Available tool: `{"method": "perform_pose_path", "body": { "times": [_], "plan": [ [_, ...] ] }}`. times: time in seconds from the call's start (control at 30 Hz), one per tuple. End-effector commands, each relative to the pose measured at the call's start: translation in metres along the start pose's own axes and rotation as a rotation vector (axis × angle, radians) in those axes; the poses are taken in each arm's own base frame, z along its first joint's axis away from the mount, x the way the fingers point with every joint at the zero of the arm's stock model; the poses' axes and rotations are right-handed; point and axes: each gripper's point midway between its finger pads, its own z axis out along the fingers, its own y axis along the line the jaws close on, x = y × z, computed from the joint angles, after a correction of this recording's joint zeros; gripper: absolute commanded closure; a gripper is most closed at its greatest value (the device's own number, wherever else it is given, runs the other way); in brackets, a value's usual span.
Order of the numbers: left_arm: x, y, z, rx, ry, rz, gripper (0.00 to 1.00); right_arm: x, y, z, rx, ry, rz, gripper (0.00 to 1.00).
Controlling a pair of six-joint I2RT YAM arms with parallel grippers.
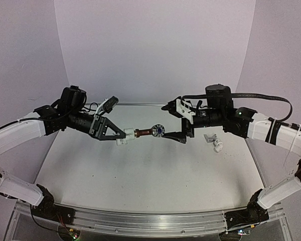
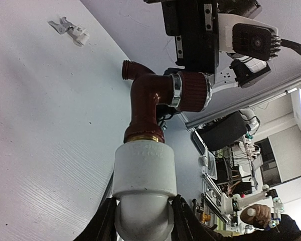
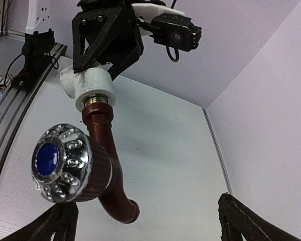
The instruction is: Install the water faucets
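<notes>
The dark reddish-brown water faucet (image 1: 143, 133) is held in the air over the table's middle. It is screwed into a white elbow fitting (image 1: 124, 138), and my left gripper (image 1: 119, 136) is shut on that fitting. In the left wrist view the fitting (image 2: 144, 170) sits between the fingers with the faucet (image 2: 146, 108) above it. The faucet's silvery round knob (image 3: 65, 163) with a blue centre faces my right gripper (image 3: 145, 223). That gripper stands open, one finger on each side, touching nothing. The chrome faucet (image 1: 213, 142) lies on the table at the right, joined to a white fitting.
The white table (image 1: 140, 175) has a metal rail (image 1: 140, 221) along its near edge and white walls behind and at both sides. The chrome faucet (image 2: 69, 29) is the only loose thing on it, below my right arm (image 1: 271, 130).
</notes>
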Motion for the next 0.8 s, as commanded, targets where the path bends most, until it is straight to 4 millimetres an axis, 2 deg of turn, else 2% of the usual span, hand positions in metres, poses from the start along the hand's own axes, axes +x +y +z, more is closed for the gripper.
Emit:
{"method": "perform_pose_path", "body": {
  "times": [0.0, 0.27, 0.4, 0.47, 0.57, 0.67, 0.77],
  "plan": [
    [-0.013, -0.042, -0.007, 0.166, 0.022, 0.064, 1.0, -0.02, 0.006, 0.002, -0.03, -0.071, -0.115, 0.08],
    [-0.018, -0.041, -0.002, 0.188, 0.04, 0.052, 1.0, -0.019, 0.03, 0.02, -0.154, -0.086, -0.058, 0.25],
    [-0.018, -0.038, -0.001, 0.177, 0.037, 0.059, 1.0, -0.03, 0.03, 0.023, -0.184, -0.132, 0.031, 0.46],
    [-0.019, -0.036, -0.002, 0.159, 0.022, 0.087, 1.0, -0.036, 0.031, 0.024, -0.216, -0.151, 0.099, 0.6],
    [-0.023, -0.03, -0.004, 0.098, -0.02, 0.174, 1.0, -0.046, 0.034, 0.024, -0.275, -0.18, 0.219, 0.79],
    [-0.031, -0.023, -0.007, 0.017, -0.068, 0.323, 1.0, -0.058, 0.04, 0.021, -0.358, -0.214, 0.329, 0.9],
    [-0.045, -0.005, -0.014, -0.153, -0.129, 0.535, 1.0, -0.068, 0.044, 0.02, -0.439, -0.227, 0.469, 0.99]
  ]
}}
